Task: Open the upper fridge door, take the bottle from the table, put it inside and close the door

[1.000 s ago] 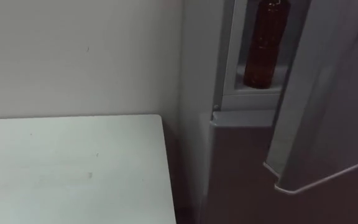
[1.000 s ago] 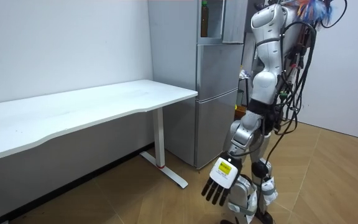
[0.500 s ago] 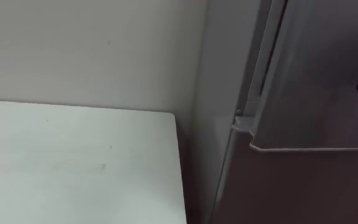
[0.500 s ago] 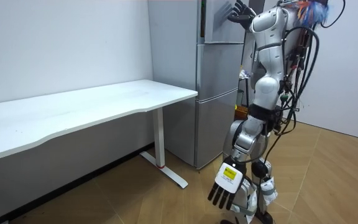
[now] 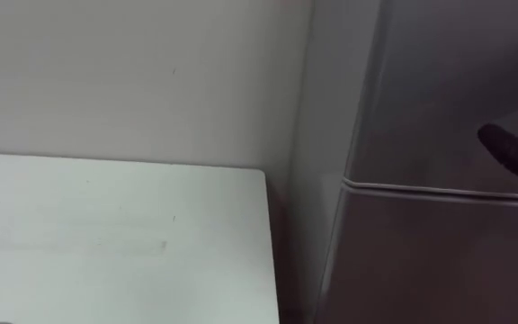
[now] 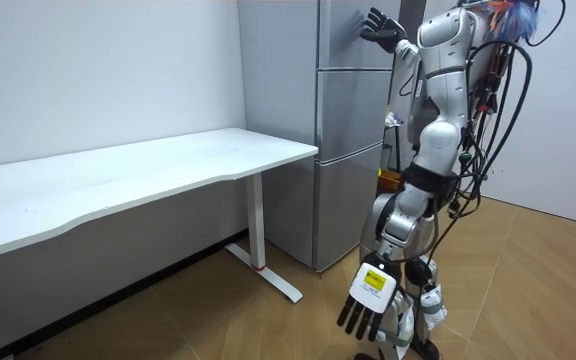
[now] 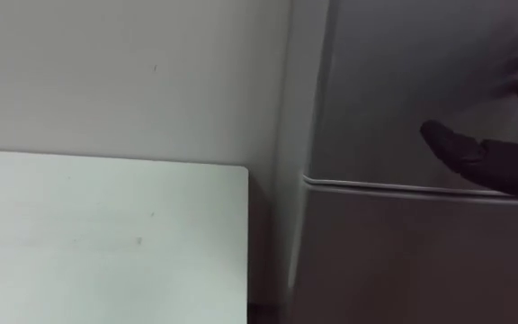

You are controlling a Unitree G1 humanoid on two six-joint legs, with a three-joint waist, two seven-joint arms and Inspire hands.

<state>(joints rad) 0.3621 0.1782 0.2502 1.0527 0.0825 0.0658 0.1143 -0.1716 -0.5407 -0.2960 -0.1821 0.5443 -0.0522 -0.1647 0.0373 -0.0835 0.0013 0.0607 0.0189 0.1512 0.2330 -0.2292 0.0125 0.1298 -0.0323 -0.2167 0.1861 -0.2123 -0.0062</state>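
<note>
The tall, smooth grey metal fridge [image 6: 353, 130] is plain silver-grey all over, all three doors alike. The flat white desk [image 6: 168, 165] has white legs too, and the painted wall [image 6: 98, 70] behind it is plain off-white. The wooden floor [image 6: 528, 290] is warm tan, laid in herringbone. The right hand [image 6: 378, 22] and left hand [image 6: 366, 305] are black-fingered.

You are looking at a long white table [image 6: 168, 165], its flat top carried on 1 visible white leg with a long foot. It stands along the pale wall [image 6: 98, 70], with its end just beside the tall grey fridge [image 6: 348, 150]. Under it lies a wooden floor [image 6: 218, 320] laid in a herringbone pattern; the table's foot and the fridge rest directly on it, and the robot stands on it in front of the fridge, at the room view's right.
</note>
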